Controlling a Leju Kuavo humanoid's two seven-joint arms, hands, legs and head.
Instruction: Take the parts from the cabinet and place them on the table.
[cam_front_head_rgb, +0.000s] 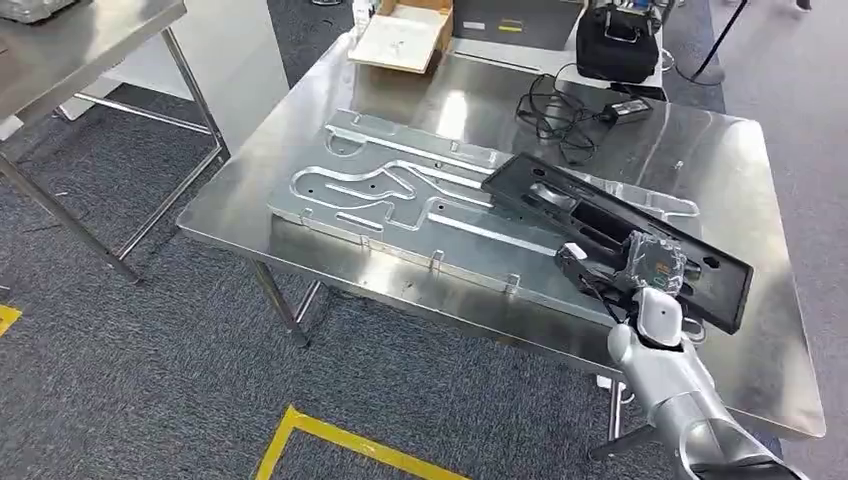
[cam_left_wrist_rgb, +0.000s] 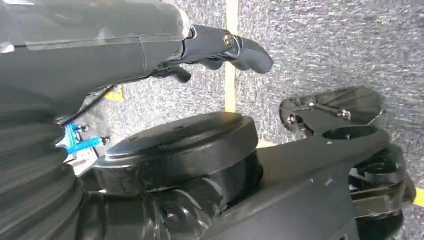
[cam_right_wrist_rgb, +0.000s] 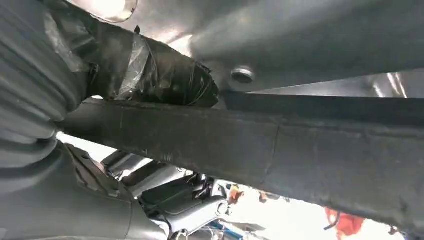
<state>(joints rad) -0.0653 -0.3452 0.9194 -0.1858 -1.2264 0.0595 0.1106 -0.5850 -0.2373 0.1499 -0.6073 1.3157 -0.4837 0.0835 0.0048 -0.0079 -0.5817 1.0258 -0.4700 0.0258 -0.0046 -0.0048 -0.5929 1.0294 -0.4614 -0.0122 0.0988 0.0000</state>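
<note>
The long black part (cam_front_head_rgb: 610, 225) lies slantwise across the steel table (cam_front_head_rgb: 720, 170), its far end resting on top of the big machined aluminium plate (cam_front_head_rgb: 400, 200), its near end reaching toward the table's near right edge. The right hand (cam_front_head_rgb: 640, 265) is clamped on that near end, and in the right wrist view the taped thumb (cam_right_wrist_rgb: 160, 75) presses on one face of the black bar (cam_right_wrist_rgb: 250, 145) with darker fingers (cam_right_wrist_rgb: 165, 200) beneath it, so the grip is real. The silver forearm (cam_front_head_rgb: 680, 390) comes up from below the table edge, crossing the rim just beside the part's near corner.

Looking at the margins: the aluminium plate sits close to the near edge of the table, and the black part overhangs it on the right. Bare steel lies open to the right of the part, all the way to the right edge. Further back, a tangle of black cable with a power brick (cam_front_head_rgb: 625, 108) sits just behind the part's far end, a black bag (cam_front_head_rgb: 618, 45) behind it, and an open cardboard box (cam_front_head_rgb: 400, 35) at the far left corner.

The left hand (cam_left_wrist_rgb: 220, 47) hangs over grey carpet and a yellow floor line (cam_left_wrist_rgb: 231, 55); fingers stretched out, open, holding nothing that I can make out.

A second steel table (cam_front_head_rgb: 80, 60) stands off to the left, carpet aisle between.
</note>
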